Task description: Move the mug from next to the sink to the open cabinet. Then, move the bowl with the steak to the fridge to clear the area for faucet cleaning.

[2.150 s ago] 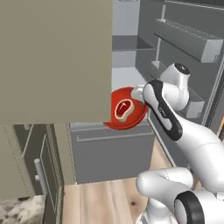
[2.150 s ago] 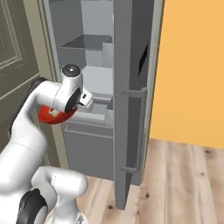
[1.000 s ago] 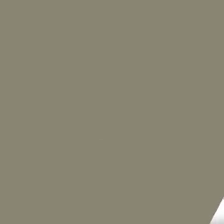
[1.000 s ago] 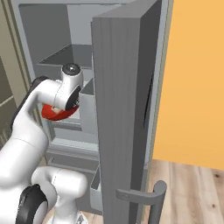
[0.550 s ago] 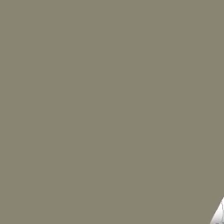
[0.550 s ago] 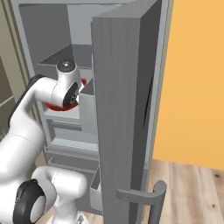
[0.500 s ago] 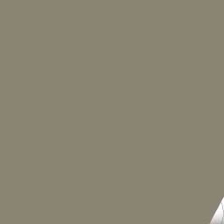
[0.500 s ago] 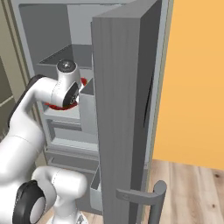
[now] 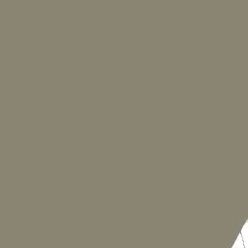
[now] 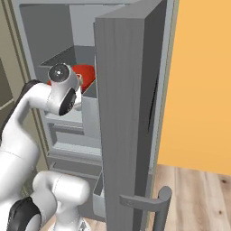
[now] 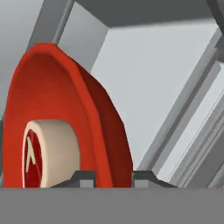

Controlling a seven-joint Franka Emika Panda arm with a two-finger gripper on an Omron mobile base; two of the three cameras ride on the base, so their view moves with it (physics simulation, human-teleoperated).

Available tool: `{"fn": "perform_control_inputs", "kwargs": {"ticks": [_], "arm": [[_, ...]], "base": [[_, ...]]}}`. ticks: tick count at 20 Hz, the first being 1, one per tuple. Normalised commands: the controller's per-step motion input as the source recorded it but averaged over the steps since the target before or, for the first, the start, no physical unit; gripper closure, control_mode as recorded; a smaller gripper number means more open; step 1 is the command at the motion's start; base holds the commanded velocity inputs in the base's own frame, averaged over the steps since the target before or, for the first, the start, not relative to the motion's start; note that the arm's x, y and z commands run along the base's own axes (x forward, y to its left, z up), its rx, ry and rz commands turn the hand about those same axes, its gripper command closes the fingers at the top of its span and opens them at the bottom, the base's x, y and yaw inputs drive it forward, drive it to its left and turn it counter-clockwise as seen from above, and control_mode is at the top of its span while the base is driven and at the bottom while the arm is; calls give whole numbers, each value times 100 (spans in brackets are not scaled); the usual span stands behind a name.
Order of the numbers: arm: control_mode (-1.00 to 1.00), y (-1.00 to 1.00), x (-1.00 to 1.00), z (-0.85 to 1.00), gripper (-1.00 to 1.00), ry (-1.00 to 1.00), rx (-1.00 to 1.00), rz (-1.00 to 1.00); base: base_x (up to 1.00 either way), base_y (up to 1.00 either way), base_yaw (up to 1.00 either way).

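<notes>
The red bowl [image 10: 85,74] is inside the open fridge [image 10: 128,99], at the level of a grey shelf [image 10: 57,61]; whether it rests on the shelf I cannot tell. In the hand view the bowl [image 11: 70,113] stands tilted on edge, with the steak [image 11: 41,153] lying against its inside, white fat rim showing. My gripper [image 11: 113,178] is shut on the bowl's rim, one fingertip on each side of it. The arm's wrist [image 10: 63,90] reaches into the fridge from the left. The mug, sink and faucet are out of view.
The fridge's grey door [image 10: 131,149] stands open just right of the arm, its bar handle [image 10: 155,203] low down. Drawers [image 10: 72,140] sit below the shelf. An orange wall [image 10: 203,81] is at the right. A plain taupe panel [image 9: 121,121] lies close before the left base camera.
The base drove up to the fridge, shifting both views. Over the last second the arm has lifted the bowl and carried it further in, to shelf level. The grip stays the same.
</notes>
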Motion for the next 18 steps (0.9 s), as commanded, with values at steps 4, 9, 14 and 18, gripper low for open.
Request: {"fn": "perform_control_inputs", "kwargs": {"ticks": [4,9,14,18], "arm": [[-100,18,-1,93,100,-14,19,-24],[-100,0,-2,83,100,-10,22,-18],[-100,0,57,8,100,18,1,-3],[-100,0,86,0,100,21,3,0]], "base": [[0,0,0],[0,0,0],[0,0,0],[0,0,0]]}}
